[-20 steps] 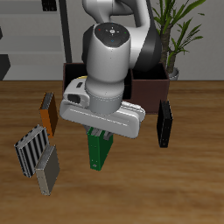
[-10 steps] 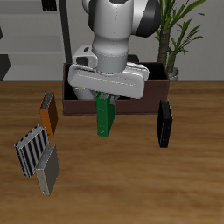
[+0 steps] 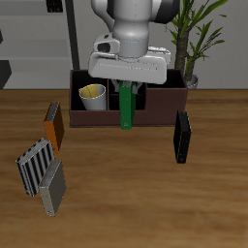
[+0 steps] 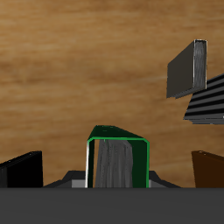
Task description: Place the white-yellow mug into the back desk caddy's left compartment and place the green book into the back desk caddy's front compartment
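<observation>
My gripper (image 3: 126, 89) is shut on the top of the green book (image 3: 125, 109), which hangs upright and clear of the table. In the exterior view the book overlaps the front wall of the back desk caddy (image 3: 160, 105) near its middle. The white-yellow mug (image 3: 92, 96) stands upright inside the caddy's left compartment (image 3: 78, 99). My hand and the book partly hide the split middle cells, the front compartment among them. In the wrist view the green book (image 4: 117, 159) shows end-on, with wooden table far below it.
An orange book (image 3: 53, 126), a striped book (image 3: 35, 166) and a grey book (image 3: 52, 188) lie on one side of the table. A black book (image 3: 181, 137) stands on the other side. A potted plant (image 3: 197, 39) rises behind the caddy.
The arm has risen and drawn back toward the caddy, carrying the green book from low over the table's middle. The mug in the caddy, hidden before, now shows.
</observation>
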Robot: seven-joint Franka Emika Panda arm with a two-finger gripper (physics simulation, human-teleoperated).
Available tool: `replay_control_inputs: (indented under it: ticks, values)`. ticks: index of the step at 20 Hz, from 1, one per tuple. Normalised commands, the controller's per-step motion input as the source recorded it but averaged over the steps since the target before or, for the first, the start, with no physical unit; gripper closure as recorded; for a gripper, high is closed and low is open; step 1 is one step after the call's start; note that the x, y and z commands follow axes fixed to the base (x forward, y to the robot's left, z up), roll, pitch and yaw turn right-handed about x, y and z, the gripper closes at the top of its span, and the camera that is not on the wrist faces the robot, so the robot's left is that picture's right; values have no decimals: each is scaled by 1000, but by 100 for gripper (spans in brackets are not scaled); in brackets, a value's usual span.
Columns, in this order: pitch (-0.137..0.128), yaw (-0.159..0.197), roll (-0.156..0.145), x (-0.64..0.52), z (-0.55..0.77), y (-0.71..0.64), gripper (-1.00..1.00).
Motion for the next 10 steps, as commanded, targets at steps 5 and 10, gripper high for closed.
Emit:
replay_control_inputs:
  ticks: [5,10]
  values:
    - [-25,31,41,-565,95,100,100]
    - [-73,37,-20,-643,116,-49,100]
